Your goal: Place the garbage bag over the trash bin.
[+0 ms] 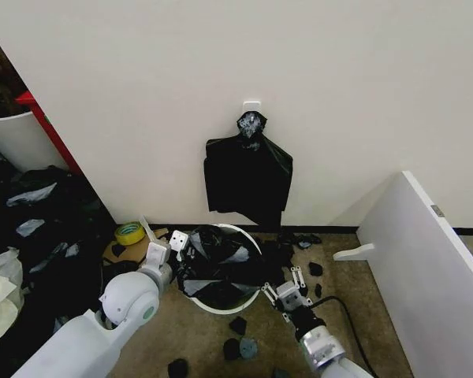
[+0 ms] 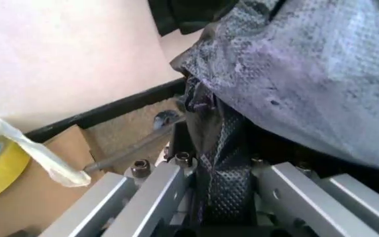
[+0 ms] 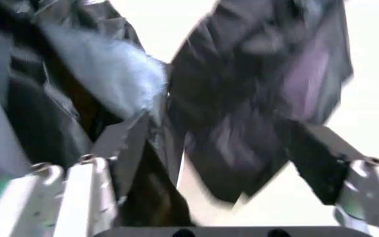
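The trash bin (image 1: 221,309) is a round white bucket on the floor by the wall. The glossy black garbage bag (image 1: 221,264) lies crumpled across its mouth and spills over the right side. My left gripper (image 1: 177,244) is at the bin's left rim; in the left wrist view it (image 2: 222,190) is shut on a bunched fold of the garbage bag (image 2: 295,74). My right gripper (image 1: 288,285) is at the bin's right rim. In the right wrist view it (image 3: 222,187) stands open, with the garbage bag's (image 3: 242,98) film hanging between its spread fingers.
A flat bunch of black bags (image 1: 248,177) hangs from a wall hook above the bin. A white board (image 1: 426,268) leans at the right. Yellow tape (image 1: 129,232) on cardboard (image 2: 45,187), black scraps (image 1: 240,346), a white drum (image 1: 20,134) and dark clutter fill the left.
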Robot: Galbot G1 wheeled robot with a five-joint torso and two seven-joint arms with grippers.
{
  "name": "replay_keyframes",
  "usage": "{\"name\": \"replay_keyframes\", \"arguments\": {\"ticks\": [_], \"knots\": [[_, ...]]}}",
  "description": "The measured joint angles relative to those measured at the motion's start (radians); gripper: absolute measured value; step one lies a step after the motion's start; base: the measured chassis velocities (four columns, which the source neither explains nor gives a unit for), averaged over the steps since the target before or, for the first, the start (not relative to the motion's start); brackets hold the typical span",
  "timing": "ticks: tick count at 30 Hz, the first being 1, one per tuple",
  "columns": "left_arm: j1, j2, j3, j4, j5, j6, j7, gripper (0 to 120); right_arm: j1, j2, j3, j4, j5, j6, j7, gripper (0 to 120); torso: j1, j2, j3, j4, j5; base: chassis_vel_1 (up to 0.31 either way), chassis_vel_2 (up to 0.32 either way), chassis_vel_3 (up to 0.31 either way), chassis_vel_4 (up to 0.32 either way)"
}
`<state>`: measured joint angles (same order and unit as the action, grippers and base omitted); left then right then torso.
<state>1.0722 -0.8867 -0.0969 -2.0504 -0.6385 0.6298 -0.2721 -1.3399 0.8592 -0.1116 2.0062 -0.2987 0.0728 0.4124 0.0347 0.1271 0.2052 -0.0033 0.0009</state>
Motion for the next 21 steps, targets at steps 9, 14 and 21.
{"name": "replay_keyframes", "arguments": {"ticks": [9, 14, 21], "knots": [[-0.003, 0.011, 0.016, -0.002, 0.003, -0.002, 0.006, 5, 0.053, -0.027, 0.043, -0.066, -0.179, 0.049, -0.174, 99, 0.0, 0.0, 0.0, 0.0002, -0.0003, 0.0, 0.0, 0.0, 0.0], [0.002, 0.006, 0.02, -0.006, 0.003, -0.002, 0.005, 5, 0.086, -0.048, 0.05, -0.079, -0.199, 0.055, -0.225, 100, 0.0, 0.0, 0.0, 0.0001, -0.0002, 0.0, 0.0, 0.0, 0.0], [0.031, -0.009, 0.032, -0.021, 0.013, 0.001, 0.004, 5, 0.129, -0.019, 0.06, -0.102, -0.249, 0.122, -0.259, 84, 0.0, 0.0, 0.0, 0.0002, -0.0002, 0.0, 0.0, 0.0, 0.0]]}}
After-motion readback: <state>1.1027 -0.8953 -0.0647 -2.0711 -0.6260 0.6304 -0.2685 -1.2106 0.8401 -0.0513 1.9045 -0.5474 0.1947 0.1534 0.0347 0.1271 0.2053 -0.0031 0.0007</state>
